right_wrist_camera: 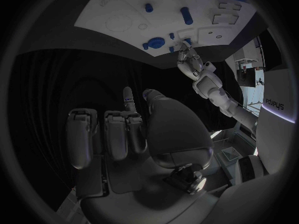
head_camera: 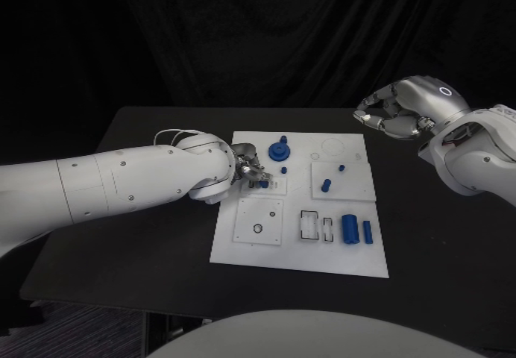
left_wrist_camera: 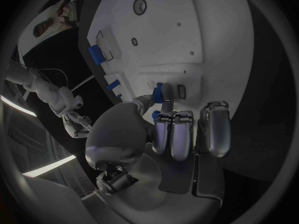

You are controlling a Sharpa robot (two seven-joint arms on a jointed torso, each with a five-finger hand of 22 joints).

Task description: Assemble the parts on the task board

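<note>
So the left hand [head_camera: 245, 170] is down on the task board [head_camera: 301, 265], over its left-hand side about halfway up in the head view, and it's pinching a small blue part [left_wrist_camera: 159, 92] between thumb and a fingertip — you can see it best in the left wrist view, where the blue piece sits right at the fingertips with the other fingers [left_wrist_camera: 176, 134] curled in below it. That part is pressed right against the white board surface, just beside a small slot-shaped recess [left_wrist_camera: 181, 91] (can't tell whether it's actually seated in anything yet). In the head view there's just a bit of blue poking out at the hand's fingertips [head_camera: 263, 183]. The right hand [head_camera: 394, 113] is well away from all that — it hangs off the board's far right corner, above the black table [head_camera: 161, 246], fingers curled in with nothing in them, which the right wrist view [right_wrist_camera: 127, 129] backs up. On the board itself: a blue round stepped piece [head_camera: 279, 152] with a separate small peg just behind it stands just past the left hand near the far edge, a couple of tiny blue pegs [head_camera: 325, 183] stand on the raised plate to its right, and a fat blue cylinder [head_camera: 350, 227] and a thinner one [head_camera: 367, 232] lie side by side near the right edge, next to two empty rectangular slots [head_camera: 309, 225].
</note>
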